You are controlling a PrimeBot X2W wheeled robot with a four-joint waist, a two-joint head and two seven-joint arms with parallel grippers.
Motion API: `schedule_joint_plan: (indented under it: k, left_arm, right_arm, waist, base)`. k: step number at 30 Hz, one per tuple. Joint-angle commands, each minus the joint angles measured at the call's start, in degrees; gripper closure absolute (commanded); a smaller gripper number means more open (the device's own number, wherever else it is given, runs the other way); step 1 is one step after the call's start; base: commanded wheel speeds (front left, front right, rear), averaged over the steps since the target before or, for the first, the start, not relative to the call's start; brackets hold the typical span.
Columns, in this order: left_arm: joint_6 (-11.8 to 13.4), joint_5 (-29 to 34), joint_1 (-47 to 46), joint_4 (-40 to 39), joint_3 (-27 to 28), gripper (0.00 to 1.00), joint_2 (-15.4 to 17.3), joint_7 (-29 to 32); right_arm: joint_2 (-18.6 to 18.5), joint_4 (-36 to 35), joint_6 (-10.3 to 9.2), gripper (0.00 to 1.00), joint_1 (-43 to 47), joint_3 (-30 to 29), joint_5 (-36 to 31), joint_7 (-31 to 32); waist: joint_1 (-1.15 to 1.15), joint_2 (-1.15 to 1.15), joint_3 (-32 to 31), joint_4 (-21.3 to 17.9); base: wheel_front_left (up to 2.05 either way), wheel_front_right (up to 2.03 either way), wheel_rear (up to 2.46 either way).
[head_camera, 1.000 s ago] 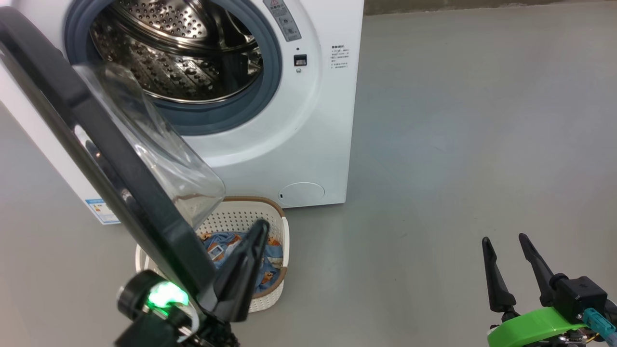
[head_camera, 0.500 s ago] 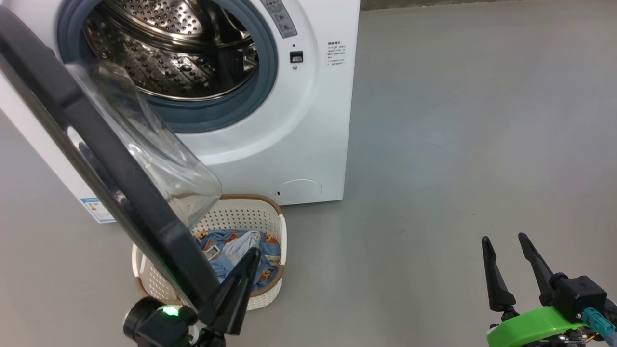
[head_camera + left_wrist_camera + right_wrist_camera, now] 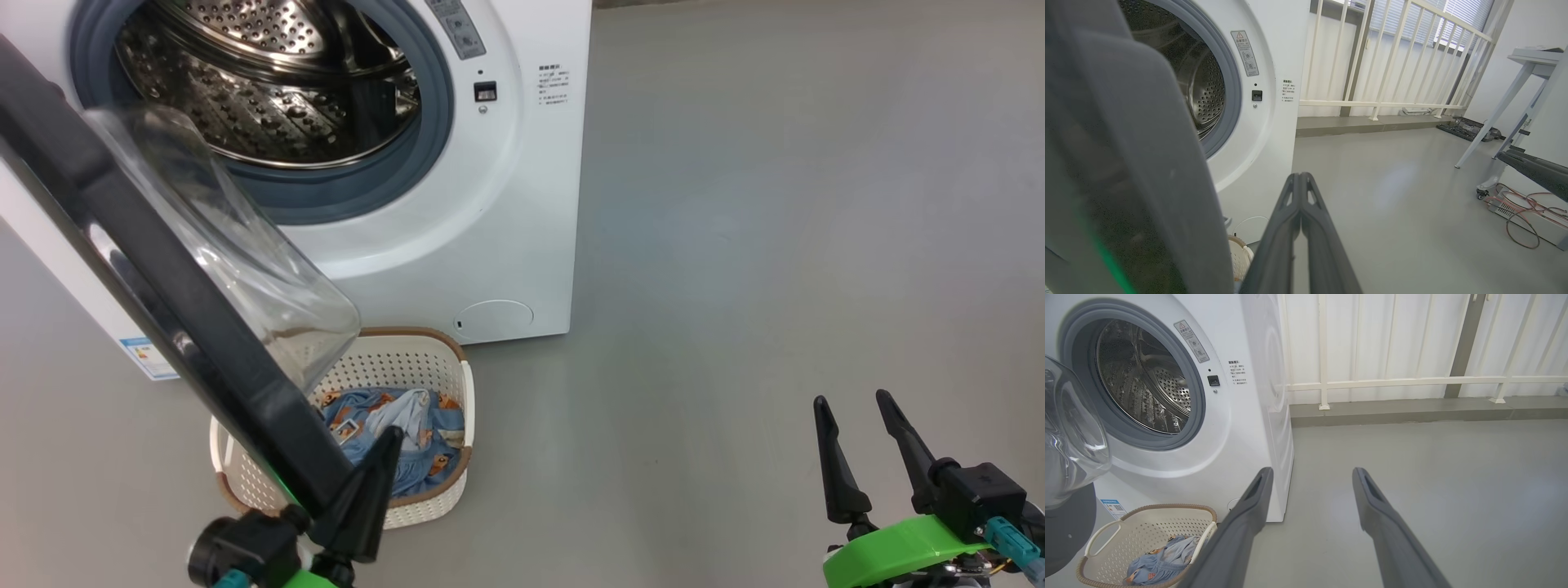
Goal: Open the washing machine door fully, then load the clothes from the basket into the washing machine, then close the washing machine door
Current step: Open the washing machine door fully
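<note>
1. Find the clothes [image 3: 433, 445] in the basket [image 3: 392, 363], just ahead of the left claw [image 3: 388, 438], below the open washing machine door [image 3: 188, 327].
2. Note left claw pinched shut, empty; right claw [image 3: 851, 398] spread wide, well apart.
3. Judge left arm nearer.

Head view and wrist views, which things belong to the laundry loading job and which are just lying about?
For the job: washing machine, washing machine door, basket, clothes.
Just lying about: white railing, table.
</note>
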Motion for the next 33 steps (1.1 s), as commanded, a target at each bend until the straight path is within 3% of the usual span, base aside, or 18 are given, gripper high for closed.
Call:
schedule_joint_plan:
  k: [1,12,33]
  left_arm:
    - [-0.17,-0.73,-2.82,-0.84,2.61,1.00,0.54,-0.32]
    - [-0.17,-1.37,-3.58,1.61,4.26,1.00,0.07,-0.32]
    - [-0.17,-0.75,0.80,0.93,11.48,1.00,-0.20,-0.32]
  right_arm:
    - [-0.33,-1.43,0.16,0.00,-2.13,1.71,0.19,-0.28]
    - [-0.33,-1.57,0.16,0.00,-1.76,1.42,0.46,-0.28]
    - [-0.33,-0.63,0.16,0.00,-2.19,1.10,0.54,-0.28]
  waist:
    - [0.00,0.00,0.13,-0.14]
    - [0.00,0.00,0.80,0.42]
    - [0.00,0.00,0.93,5.78]
  base:
    - [0.00,0.00,0.00]
    - [0.00,0.00,0.00]
    - [0.00,0.00,0.00]
